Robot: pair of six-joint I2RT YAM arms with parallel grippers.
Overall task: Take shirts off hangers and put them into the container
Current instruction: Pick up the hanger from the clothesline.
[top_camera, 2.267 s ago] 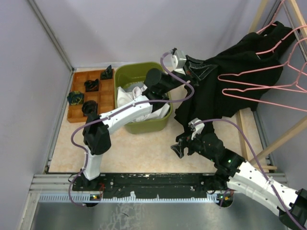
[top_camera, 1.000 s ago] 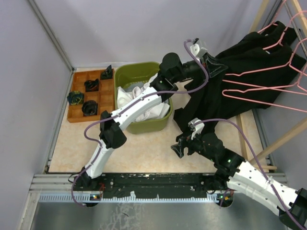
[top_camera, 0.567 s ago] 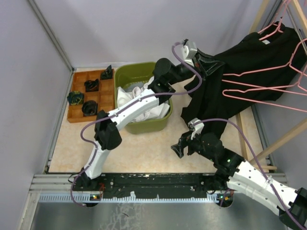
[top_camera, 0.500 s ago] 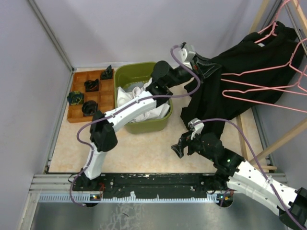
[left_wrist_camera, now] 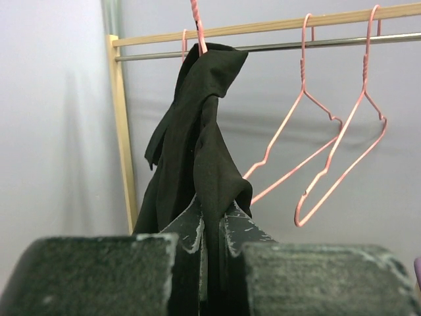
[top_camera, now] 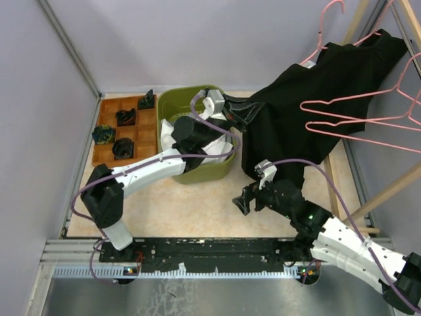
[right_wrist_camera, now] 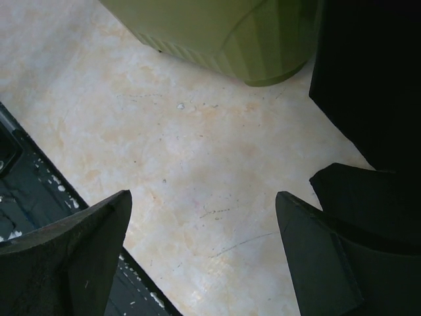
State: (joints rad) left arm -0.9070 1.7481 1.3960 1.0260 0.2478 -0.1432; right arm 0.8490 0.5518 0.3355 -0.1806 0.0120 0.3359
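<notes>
A black shirt (top_camera: 316,99) stretches from the rack at the top right down toward the green container (top_camera: 205,172). My left gripper (top_camera: 247,113) is shut on its lower edge, just above the container's right rim. In the left wrist view the shirt (left_wrist_camera: 204,145) is pinched between the fingers and is still on a pink hanger (left_wrist_camera: 196,26). Two bare hangers (left_wrist_camera: 316,145) hang beside it. A white shirt (top_camera: 170,133) lies in the container. My right gripper (top_camera: 245,199) is open and low over the floor, with nothing between its fingers (right_wrist_camera: 72,257).
A brown wooden tray (top_camera: 108,158) with dark small objects sits left of the container. Wooden rack poles (top_camera: 388,191) stand along the right side, and bare pink hangers (top_camera: 368,120) stick out over the shirt. The container's corner (right_wrist_camera: 230,33) and hanging black cloth (right_wrist_camera: 368,79) lie ahead of the right gripper.
My left arm has drawn back and down toward the container, pulling the black shirt leftward with it. The shirt's hanger has come off the rack's rail. The right arm has stayed put.
</notes>
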